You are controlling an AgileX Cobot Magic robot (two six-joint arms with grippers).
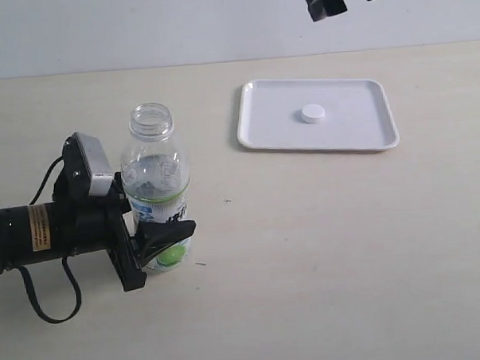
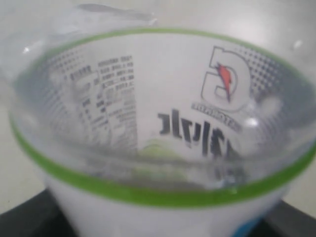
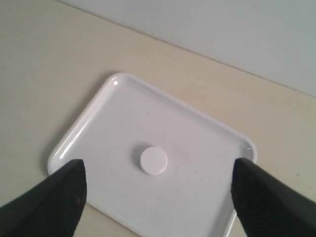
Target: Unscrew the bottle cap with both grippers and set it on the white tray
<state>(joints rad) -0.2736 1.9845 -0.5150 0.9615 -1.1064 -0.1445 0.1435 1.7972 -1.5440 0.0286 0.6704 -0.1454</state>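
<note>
We see the bottle cap (image 1: 313, 113) lying on the white tray (image 1: 262, 135), the bottle (image 1: 154, 172) neck bare. Our left gripper (image 1: 150, 216) pinches the bottle; right gripper (image 3: 158, 195) hangs spread above the tray. Looks essentially done.

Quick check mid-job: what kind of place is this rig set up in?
Most likely a lab test bench, not a home: a plain beige table against a blank pale wall, with a bottle, a white tray and a cap laid out.

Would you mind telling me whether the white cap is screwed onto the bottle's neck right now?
No, the bottle has an open neck, and the bottle cap lies flat on the white tray.
</note>
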